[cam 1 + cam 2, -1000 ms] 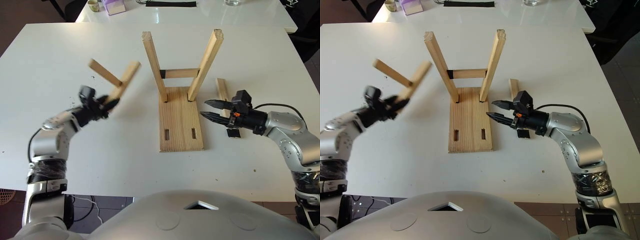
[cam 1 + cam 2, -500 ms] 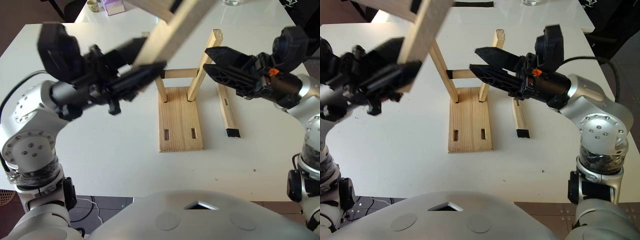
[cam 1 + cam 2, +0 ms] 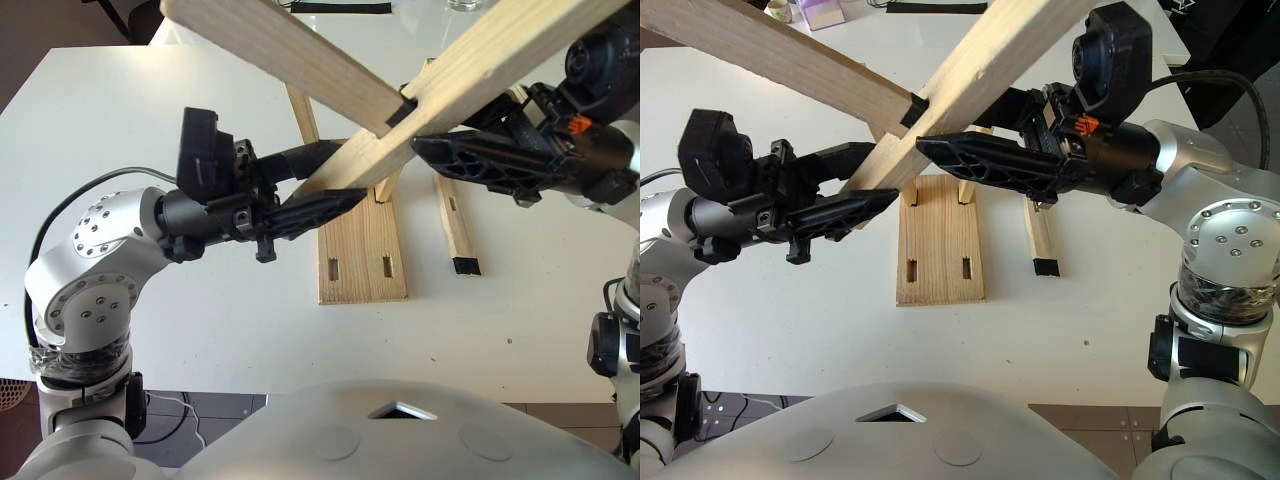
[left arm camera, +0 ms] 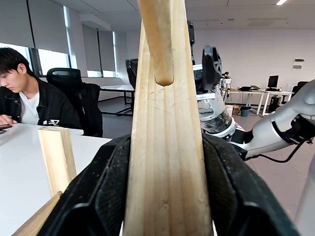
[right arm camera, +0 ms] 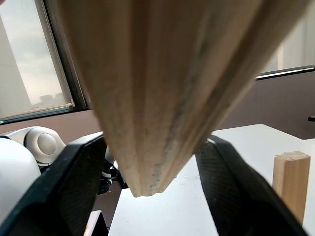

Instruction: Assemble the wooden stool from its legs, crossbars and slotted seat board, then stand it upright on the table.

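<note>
Our left arm (image 3: 100,250) bends in from the frame's left, wrist level, its claw (image 3: 352,168) pointing right, both fingers clamped on the wooden leg (image 3: 500,50). Our right arm (image 3: 1210,200) enters from the upper right. Its claw (image 3: 930,122) points left, fingers pressed against the same leg.

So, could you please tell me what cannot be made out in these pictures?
Held leg: far end cut off by the eye views' top edge.
Standing legs: parts hidden behind the held leg and left gripper.
Loose leg: far end hidden behind the right gripper.
</note>
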You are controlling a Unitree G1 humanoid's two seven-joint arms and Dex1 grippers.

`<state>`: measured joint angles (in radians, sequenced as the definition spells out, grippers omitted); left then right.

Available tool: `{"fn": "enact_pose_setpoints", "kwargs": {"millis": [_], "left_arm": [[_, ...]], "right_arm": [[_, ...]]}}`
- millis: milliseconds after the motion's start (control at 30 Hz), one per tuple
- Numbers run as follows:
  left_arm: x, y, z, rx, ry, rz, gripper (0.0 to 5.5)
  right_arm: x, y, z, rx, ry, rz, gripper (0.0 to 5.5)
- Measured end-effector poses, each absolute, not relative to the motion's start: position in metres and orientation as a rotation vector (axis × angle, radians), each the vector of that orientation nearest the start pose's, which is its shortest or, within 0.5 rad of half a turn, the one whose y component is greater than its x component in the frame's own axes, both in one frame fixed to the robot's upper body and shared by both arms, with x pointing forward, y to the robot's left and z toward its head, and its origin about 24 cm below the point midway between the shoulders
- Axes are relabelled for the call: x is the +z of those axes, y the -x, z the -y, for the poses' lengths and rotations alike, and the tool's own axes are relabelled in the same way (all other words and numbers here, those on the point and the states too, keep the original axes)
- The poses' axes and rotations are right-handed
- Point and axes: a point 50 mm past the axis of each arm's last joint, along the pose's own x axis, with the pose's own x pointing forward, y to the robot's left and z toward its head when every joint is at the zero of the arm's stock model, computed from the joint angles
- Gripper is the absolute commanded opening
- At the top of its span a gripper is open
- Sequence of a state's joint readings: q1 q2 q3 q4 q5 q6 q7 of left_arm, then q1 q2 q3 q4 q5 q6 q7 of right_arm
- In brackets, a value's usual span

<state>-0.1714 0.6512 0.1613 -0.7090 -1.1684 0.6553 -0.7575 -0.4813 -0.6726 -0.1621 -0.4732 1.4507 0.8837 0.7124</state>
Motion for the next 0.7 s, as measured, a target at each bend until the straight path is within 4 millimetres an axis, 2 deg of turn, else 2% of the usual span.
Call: {"fn": "enact_pose_setpoints", "kwargs": {"millis": [100,333,533,567,700], "left_arm": [[0.21,-0.19,-0.144,-1.395,0.17,0.157,2.03],[0.209,-0.19,-0.142,-1.416,0.196,0.147,2.03],[0.204,-0.19,-0.139,-1.444,0.205,0.107,2.03],[0.202,-0.19,-0.139,-1.448,0.205,0.082,2.4],[0.197,-0.196,-0.143,-1.428,0.248,0.035,3.07]], "right_arm": [[0.245,-0.218,0.142,1.552,-0.347,0.067,3.06],[0.243,-0.218,0.143,1.586,-0.313,0.063,2.11],[0.241,-0.216,0.144,1.608,-0.271,0.063,2.05],[0.238,-0.215,0.145,1.608,-0.262,0.055,2.05],[0.233,-0.216,0.142,1.589,-0.21,0.034,2.04]]}}
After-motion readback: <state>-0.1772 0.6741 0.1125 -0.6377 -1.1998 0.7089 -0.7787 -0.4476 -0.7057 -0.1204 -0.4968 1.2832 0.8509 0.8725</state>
